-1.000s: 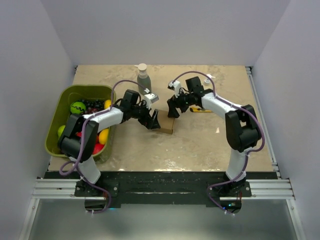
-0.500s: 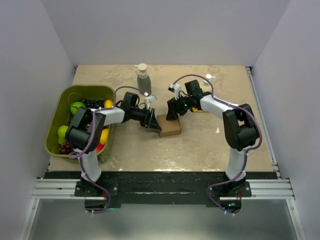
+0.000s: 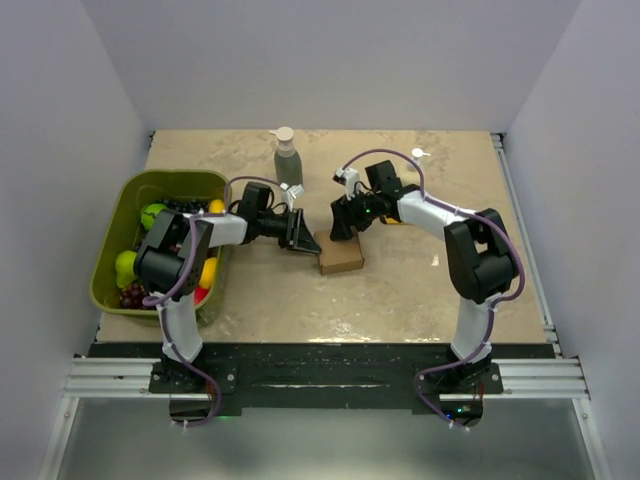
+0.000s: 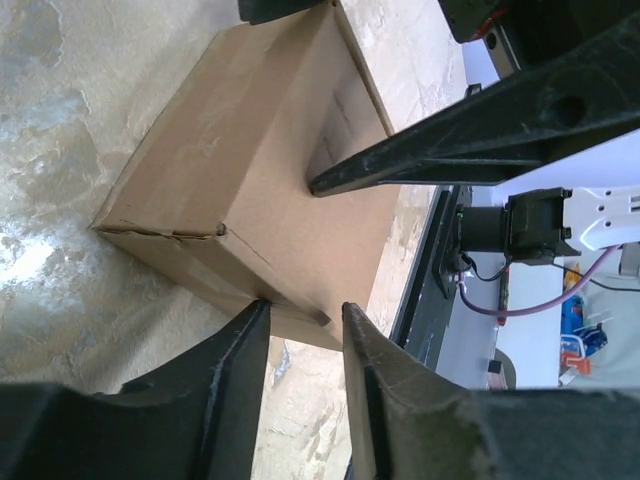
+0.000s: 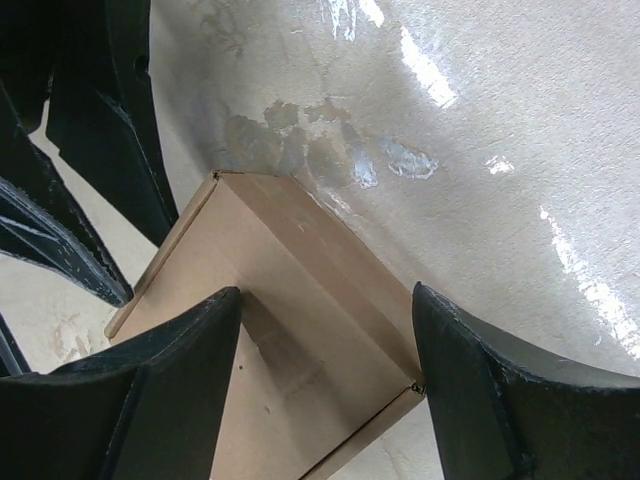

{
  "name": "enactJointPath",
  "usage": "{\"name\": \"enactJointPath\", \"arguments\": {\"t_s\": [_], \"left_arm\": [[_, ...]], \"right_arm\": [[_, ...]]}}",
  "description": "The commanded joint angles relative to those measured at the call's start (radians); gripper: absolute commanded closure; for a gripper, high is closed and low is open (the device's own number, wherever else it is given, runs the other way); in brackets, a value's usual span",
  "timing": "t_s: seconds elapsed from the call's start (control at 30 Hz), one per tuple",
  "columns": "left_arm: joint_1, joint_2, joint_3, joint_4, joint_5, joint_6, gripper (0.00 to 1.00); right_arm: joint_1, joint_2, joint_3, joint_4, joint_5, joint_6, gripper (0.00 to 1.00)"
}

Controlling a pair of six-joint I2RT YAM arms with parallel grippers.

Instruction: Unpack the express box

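Express box (image 3: 341,254), flaps seemingly shut, sits mid-frame on the table in the top view. The right gripper (image 5: 325,295), wide open, straddles it. The left gripper (image 4: 302,312), narrowly parted and holding nothing, meets its lower edge. The right should probably steady the box while the left lifts a flap.

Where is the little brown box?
In the middle of the top view, the small brown cardboard box sits close by the left claw and the right claw, right of the green plastic bin.

The left hand (image 3: 298,232) and right hand (image 3: 343,220) flank the express box (image 3: 341,255).
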Motion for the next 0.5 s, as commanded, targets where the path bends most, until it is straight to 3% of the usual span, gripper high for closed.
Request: {"name": "enactJointPath", "arguments": {"t_s": [0.0, 0.2, 0.37, 0.47], "left_arm": [[-0.025, 0.037, 0.016, 0.029, -0.038, -0.019, 0.63], [-0.046, 0.065, 0.058, -0.079, -0.114, 0.035, 0.68], [-0.047, 0.031, 0.064, -0.205, -0.210, 0.087, 0.97], [-0.045, 0.007, 0.062, -0.233, -0.230, 0.123, 1.00]], "right_arm": [[0.043, -0.042, -0.005, -0.007, -0.022, 0.025, 0.28], [0.043, -0.046, -0.011, -0.004, -0.023, 0.028, 0.27], [0.043, -0.065, -0.006, -0.009, -0.018, 0.029, 0.27], [0.044, -0.080, 0.007, -0.021, -0.006, 0.025, 0.26]]}}
